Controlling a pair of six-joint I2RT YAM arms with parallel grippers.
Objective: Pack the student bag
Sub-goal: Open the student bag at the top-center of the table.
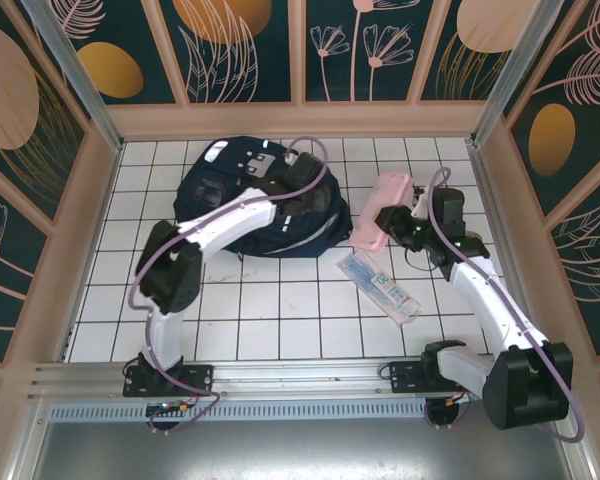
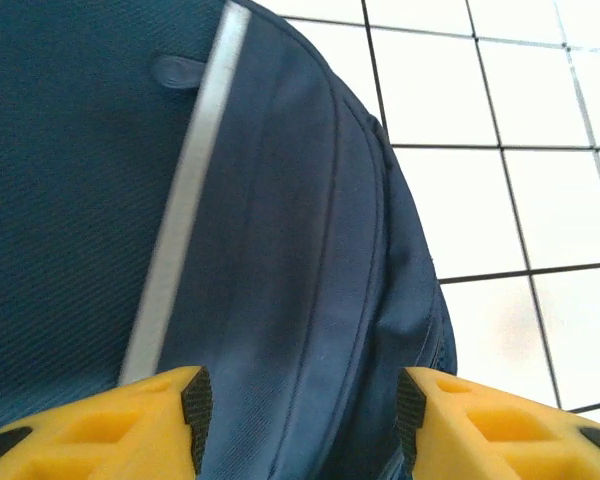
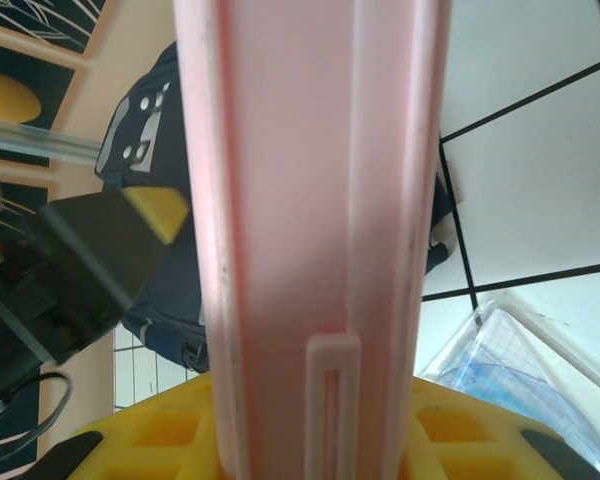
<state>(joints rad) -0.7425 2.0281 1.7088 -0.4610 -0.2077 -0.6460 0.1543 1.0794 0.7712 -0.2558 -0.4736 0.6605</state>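
The student bag (image 1: 242, 200), a large dark navy backpack with white stripes and grey patches, lies at the back of the tiled table. My left gripper (image 1: 305, 195) hovers over its right side, open, its yellow fingers (image 2: 160, 420) straddling the navy fabric (image 2: 280, 300) beside a white stripe (image 2: 185, 220). My right gripper (image 1: 408, 222) is shut on a pale pink plastic case (image 1: 382, 208), held just right of the bag. In the right wrist view the pink case (image 3: 310, 230) rises between the yellow fingers (image 3: 130, 440), with the bag (image 3: 160, 290) behind it.
A clear plastic pouch with blue contents (image 1: 383, 286) lies on the tiles in front of the pink case, and its corner (image 3: 520, 360) shows at the right wrist. Wooden walls enclose the table; a metal rail (image 1: 300, 375) runs along the near edge.
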